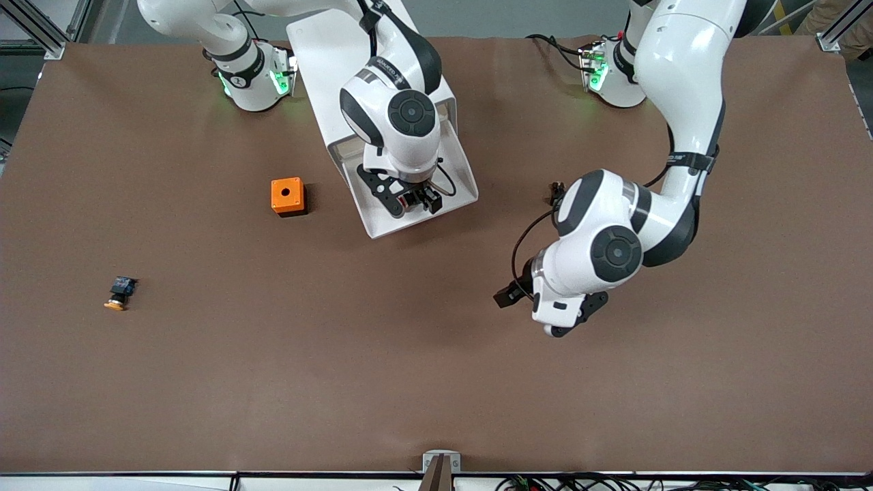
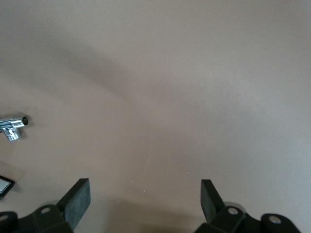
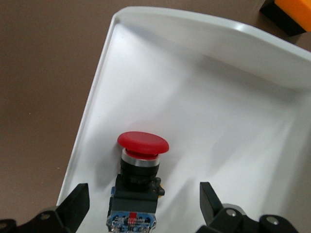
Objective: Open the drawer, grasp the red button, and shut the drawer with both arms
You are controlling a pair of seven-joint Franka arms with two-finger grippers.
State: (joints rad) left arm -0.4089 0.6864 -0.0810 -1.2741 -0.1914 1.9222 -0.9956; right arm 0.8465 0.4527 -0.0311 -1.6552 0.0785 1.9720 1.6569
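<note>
Gleaming round red button (image 3: 142,142) in smooth white drawer (image 3: 204,77)

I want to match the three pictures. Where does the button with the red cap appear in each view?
Front view: the red button is not visible; the right hand hangs over the open white drawer and covers it.
Left wrist view: not in it; mostly bare table.
Right wrist view: the red button lies in the drawer, between the open fingers.
Shared landmark: the orange box, also at a corner of the right wrist view.
</note>
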